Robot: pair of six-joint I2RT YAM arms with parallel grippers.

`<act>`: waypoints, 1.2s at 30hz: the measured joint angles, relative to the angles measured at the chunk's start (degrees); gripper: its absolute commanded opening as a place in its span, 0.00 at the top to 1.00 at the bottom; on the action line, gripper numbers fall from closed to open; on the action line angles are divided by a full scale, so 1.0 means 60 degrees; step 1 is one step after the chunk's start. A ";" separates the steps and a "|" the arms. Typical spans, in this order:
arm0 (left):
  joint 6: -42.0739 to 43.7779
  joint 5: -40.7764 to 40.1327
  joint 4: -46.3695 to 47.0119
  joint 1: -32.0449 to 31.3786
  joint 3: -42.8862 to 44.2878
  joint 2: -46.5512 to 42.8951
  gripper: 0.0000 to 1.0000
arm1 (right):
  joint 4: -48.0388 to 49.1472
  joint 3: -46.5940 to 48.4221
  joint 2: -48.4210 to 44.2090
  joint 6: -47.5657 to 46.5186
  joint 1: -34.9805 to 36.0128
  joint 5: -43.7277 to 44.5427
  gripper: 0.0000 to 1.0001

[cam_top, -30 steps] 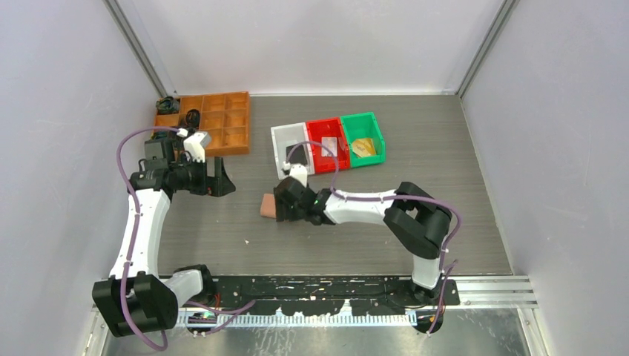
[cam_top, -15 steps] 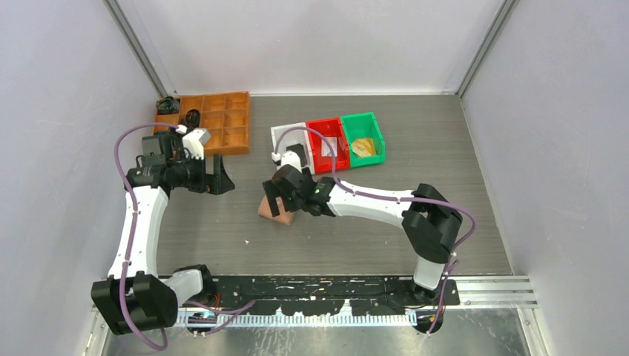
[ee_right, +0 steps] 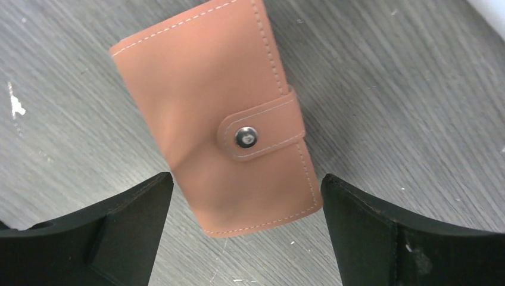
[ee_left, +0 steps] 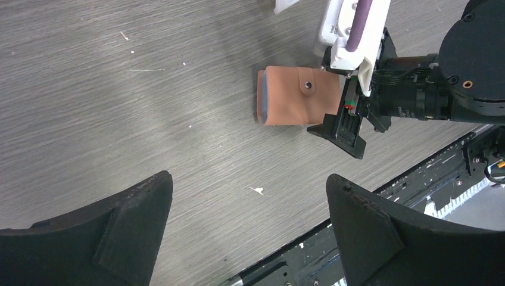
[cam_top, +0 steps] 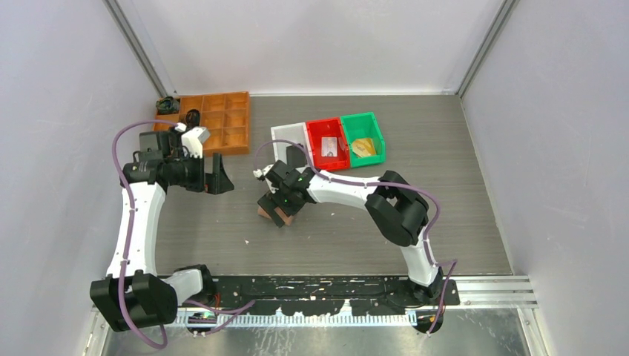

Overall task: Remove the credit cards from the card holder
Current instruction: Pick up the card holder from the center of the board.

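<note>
Pink card holder: salmon, leather-look, folded shut, flat on the table left of centre.
Stitching: pale thread runs along its edges and around the tab.
Tab: short pink strap wrapped over one long edge and fastened by a round silver snap stud.
Inner edge: grey-blue layers show at the open end in the left wrist view.
Writing on holder: the outer face is plain.
Right gripper: jaws spread wide, one finger on each side of the holder's near end, directly above it; nothing clamped.
Left gripper: jaws wide apart, holding nothing, over bare table, well apart to the left of the holder.
Red bin: far of the holder, a whitish credit card lies in it; its print is too small to read.
Green bin: right of the red one, with a yellowish credit card inside.
White bin: left of the red one, touching it.
Orange tray: divided compartments, far left corner.
</note>
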 measured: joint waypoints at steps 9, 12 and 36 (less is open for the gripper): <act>0.0007 0.0004 -0.0182 0.0044 0.0335 0.0262 0.00 | -0.0022 0.0011 0.0047 -0.0335 0.0142 -0.0863 0.01; 0.0029 0.0000 -0.0342 0.0084 0.0565 0.0430 0.00 | 0.0160 -0.0084 0.0047 -0.0339 0.0328 -0.0776 0.01; 0.0259 0.0087 -0.1082 0.0962 0.1096 0.0729 0.00 | 0.0801 0.0739 0.0882 -0.0426 0.1115 0.0947 0.29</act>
